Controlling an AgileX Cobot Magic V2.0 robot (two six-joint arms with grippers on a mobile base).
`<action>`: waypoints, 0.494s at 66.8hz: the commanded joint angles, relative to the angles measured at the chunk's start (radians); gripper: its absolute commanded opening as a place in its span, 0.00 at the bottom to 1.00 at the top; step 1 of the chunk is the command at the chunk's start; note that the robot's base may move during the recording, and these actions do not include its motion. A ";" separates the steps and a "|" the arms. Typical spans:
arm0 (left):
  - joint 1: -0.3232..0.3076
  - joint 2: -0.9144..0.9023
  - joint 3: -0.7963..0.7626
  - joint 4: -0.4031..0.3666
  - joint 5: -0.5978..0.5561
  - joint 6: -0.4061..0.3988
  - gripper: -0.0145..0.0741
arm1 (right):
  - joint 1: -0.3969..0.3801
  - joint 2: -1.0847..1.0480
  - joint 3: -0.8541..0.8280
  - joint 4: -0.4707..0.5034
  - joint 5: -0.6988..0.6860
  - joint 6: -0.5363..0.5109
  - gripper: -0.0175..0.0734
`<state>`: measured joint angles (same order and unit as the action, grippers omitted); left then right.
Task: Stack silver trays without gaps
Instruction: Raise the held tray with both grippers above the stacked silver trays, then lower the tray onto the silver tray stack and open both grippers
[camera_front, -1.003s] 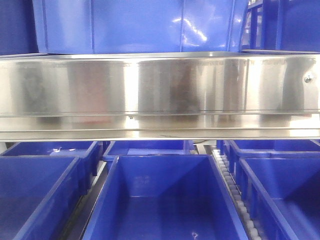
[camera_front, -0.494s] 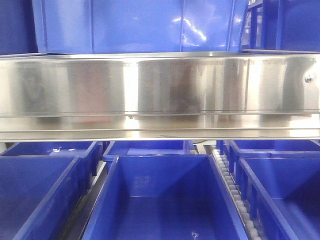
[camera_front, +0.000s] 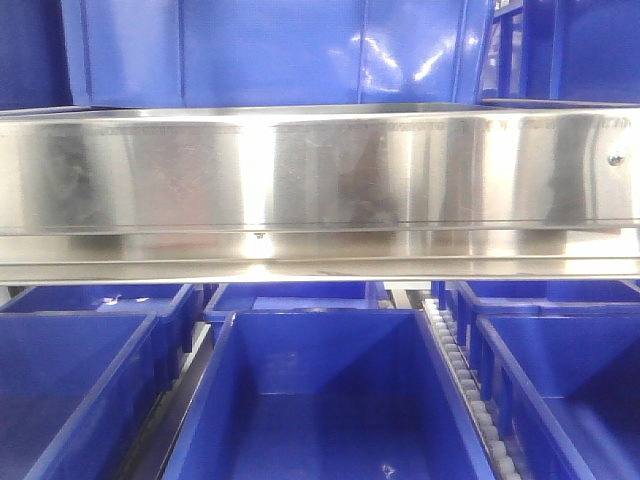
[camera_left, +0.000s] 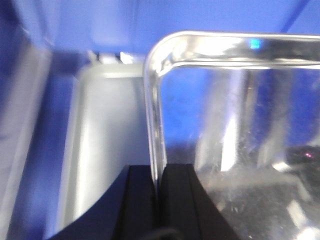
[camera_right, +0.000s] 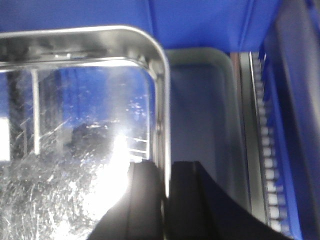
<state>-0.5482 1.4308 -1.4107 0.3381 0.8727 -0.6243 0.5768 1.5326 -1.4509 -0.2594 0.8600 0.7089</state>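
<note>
The left gripper (camera_left: 157, 200) is closed tight on the left rim of the upper silver tray (camera_left: 240, 130). This tray spans left to right, open face up, rounded far corners away; its near end is cut off. A second silver tray (camera_left: 102, 150) lies blurred beneath it, inside a blue bin (camera_left: 75, 30). The right gripper (camera_right: 166, 200) pinches the right rim.
</note>
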 joint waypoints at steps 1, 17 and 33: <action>0.036 0.048 -0.011 -0.155 -0.123 0.090 0.15 | -0.020 0.042 -0.028 0.082 -0.094 -0.050 0.18; 0.095 0.165 -0.025 -0.229 -0.127 0.126 0.15 | -0.027 0.120 -0.028 0.082 -0.099 -0.066 0.18; 0.095 0.202 -0.025 -0.263 -0.120 0.126 0.15 | -0.027 0.152 -0.028 0.063 -0.099 -0.066 0.18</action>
<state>-0.4363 1.6358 -1.4190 0.1628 0.8091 -0.5028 0.5394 1.6835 -1.4584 -0.2220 0.8474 0.6589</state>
